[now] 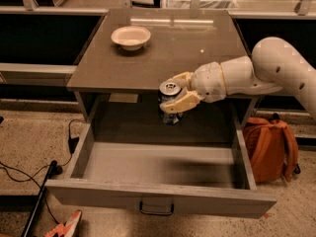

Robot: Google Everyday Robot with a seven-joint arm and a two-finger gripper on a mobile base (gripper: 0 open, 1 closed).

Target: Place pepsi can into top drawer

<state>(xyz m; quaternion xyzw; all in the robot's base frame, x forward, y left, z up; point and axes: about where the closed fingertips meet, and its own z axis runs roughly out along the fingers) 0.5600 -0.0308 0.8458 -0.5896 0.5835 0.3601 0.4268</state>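
The robot's pale arm (pixel 266 68) reaches in from the right, level with the front edge of the table (pixel 163 53); its gripper (pixel 170 94) sits just past that edge, over the open space below; the two cream fingers (pixel 181 101) are clamped on the pepsi can (pixel 171 116), one across its upper part near the silver top and one across its middle; the can hangs roughly upright in the air, off the tabletop and clear of any surface; beneath it the top drawer (pixel 163 199) stands pulled well out toward me, its grey floor bare where I can see it, the can above the rear part of it; a small dark handle (pixel 156 209) sits in the middle of the drawer front; farther back on the tabletop, to the left, rests a cream-white bowl (pixel 131 36), well apart from the can; an orange backpack (pixel 270 147) leans on the floor to the right of the drawer; dark cables (pixel 29 169) trail over the speckled floor at the left.
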